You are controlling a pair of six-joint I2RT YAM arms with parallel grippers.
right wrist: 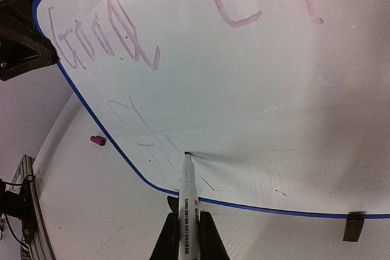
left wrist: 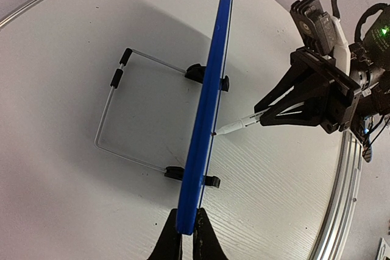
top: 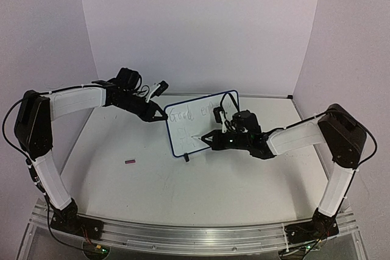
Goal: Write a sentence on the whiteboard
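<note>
A small pinkish-red cylindrical cap [top: 130,161] lies on the white table [top: 122,187], well apart from the board, to its left.

The left gripper [top: 163,117] has its jaws pressed onto the left edge of the small white whiteboard with a thin dark-blue rounded frame [top: 196,125], pinching the frame. The board stands near table centre, tilted back on black feet and a thin wire stand [left wrist: 109,114].

The sentence [right wrist: 103,41] reads "Good" plus a further word on the upper line. The lower line is very faint and cannot be read.

The slim white marker [right wrist: 189,193] touches the board low on its face, just above the bottom frame. The right gripper [top: 214,140] pinches the marker barrel between its jaws.

Hazards, as judged:
- Excess tip pressure may push the board back on its stand or twist it out of the left grip.
- Insufficient pressure may leave strokes as faint as the lower line.
- Drag may rotate the marker in the jaws.
- Little space remains below; strokes may run onto the frame.
</note>
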